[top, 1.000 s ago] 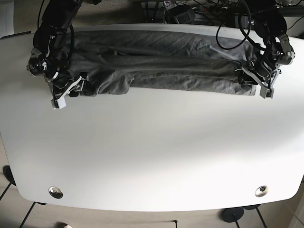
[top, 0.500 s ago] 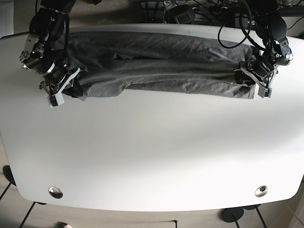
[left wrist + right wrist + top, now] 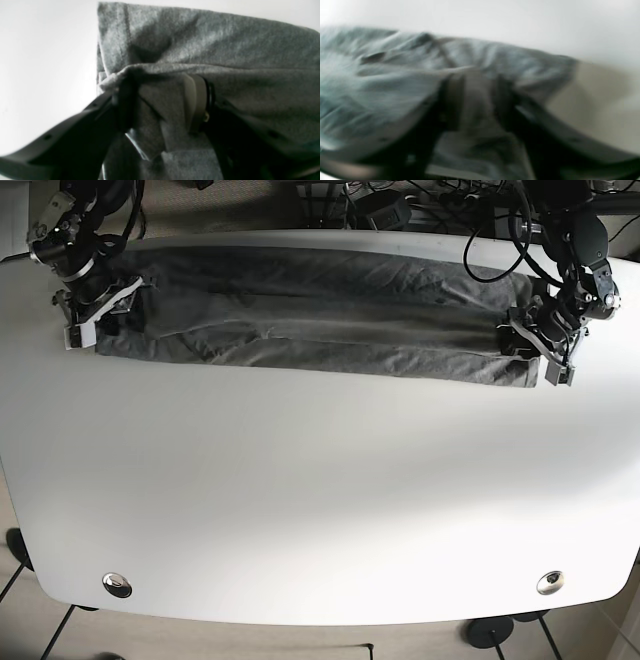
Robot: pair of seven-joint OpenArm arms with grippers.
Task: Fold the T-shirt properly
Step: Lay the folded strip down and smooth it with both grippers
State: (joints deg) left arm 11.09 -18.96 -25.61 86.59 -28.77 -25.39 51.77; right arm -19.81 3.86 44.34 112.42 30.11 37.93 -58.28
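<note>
We see the T-shirt stretched as a long band along the table's far edge, with wide bare tabletop nearer the camera. Our left gripper and right gripper are each part open at opposite ends of the fabric, arms angled low.

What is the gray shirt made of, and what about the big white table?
The T-shirt looks like soft knit cloth, probably cotton jersey: the left wrist view shows a fuzzy, matte weave that wrinkles and bunches. The table looks hard and smooth, likely laminate or painted board, with a faint sheen; its exact material is unclear.
</note>
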